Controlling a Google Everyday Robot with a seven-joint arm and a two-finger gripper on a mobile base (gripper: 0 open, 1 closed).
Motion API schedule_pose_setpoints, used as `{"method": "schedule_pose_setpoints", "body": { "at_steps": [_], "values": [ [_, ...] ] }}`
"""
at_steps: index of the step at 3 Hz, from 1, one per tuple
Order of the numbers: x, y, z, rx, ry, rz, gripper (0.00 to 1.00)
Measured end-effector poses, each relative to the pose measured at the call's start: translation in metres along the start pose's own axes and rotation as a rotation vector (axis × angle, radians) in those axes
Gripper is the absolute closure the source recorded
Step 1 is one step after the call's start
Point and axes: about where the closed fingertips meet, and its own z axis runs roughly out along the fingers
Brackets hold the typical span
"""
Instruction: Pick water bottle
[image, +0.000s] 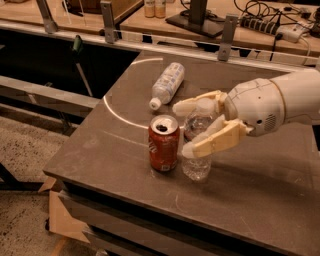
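The water bottle (197, 131), clear ribbed plastic with a white cap, stands upright near the table's front edge, right of the red can (163, 143). My gripper (183, 129) reaches in from the right at the bottle's upper half. Its two cream fingers are spread, one behind the bottle's top and one (215, 142) in front of it. The near finger hides part of the bottle's middle. The fingers straddle the bottle with a gap still showing.
A second bottle with a white patterned label (166, 84) lies on its side farther back on the dark table (260, 185). The open red can stands touching-close to the left of the water bottle. A wooden bench with cables runs behind.
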Motion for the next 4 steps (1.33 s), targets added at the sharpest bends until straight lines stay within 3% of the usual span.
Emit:
{"method": "schedule_pose_setpoints", "body": {
  "at_steps": [1, 2, 3, 4],
  "values": [
    [0.007, -0.001, 0.003, 0.001, -0.013, 0.017, 0.64],
    [0.002, -0.002, -0.004, 0.020, -0.020, 0.013, 0.96],
    [-0.017, -0.009, -0.063, 0.192, -0.077, -0.025, 1.00],
    [-0.038, -0.013, -0.115, 0.330, -0.128, -0.056, 1.00]
  ]
}}
